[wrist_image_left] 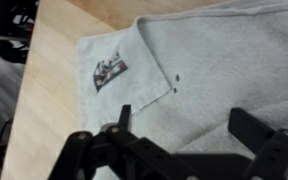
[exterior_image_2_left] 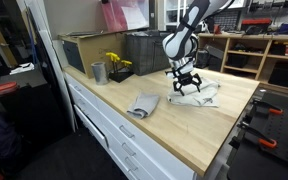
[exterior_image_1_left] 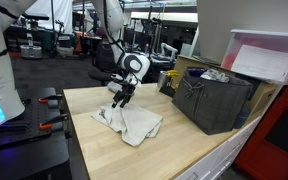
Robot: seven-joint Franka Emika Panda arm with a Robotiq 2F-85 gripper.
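Observation:
A pale grey garment (wrist_image_left: 194, 60) lies spread flat on the wooden table (exterior_image_1_left: 114, 155). In the wrist view it fills most of the picture and has a small dark printed label (wrist_image_left: 109, 70). My gripper (wrist_image_left: 184, 125) hangs just above it, open, with nothing between the black fingers (wrist_image_left: 252, 125). Both exterior views show the gripper (exterior_image_1_left: 121, 98) (exterior_image_2_left: 184, 86) pointing down over the garment (exterior_image_1_left: 134, 125) (exterior_image_2_left: 202, 96). A second, folded grey cloth (exterior_image_2_left: 142, 105) lies apart from it nearer the table's front edge.
A dark fabric tote bag (exterior_image_1_left: 212, 100) (exterior_image_2_left: 144, 50) stands at the back of the table. A metal cup (exterior_image_2_left: 99, 72) and a small black and yellow object (exterior_image_2_left: 117, 66) stand beside it. Drawers (exterior_image_2_left: 114, 130) run under the table front. Red-handled tools (exterior_image_2_left: 269, 142) lie off the far end.

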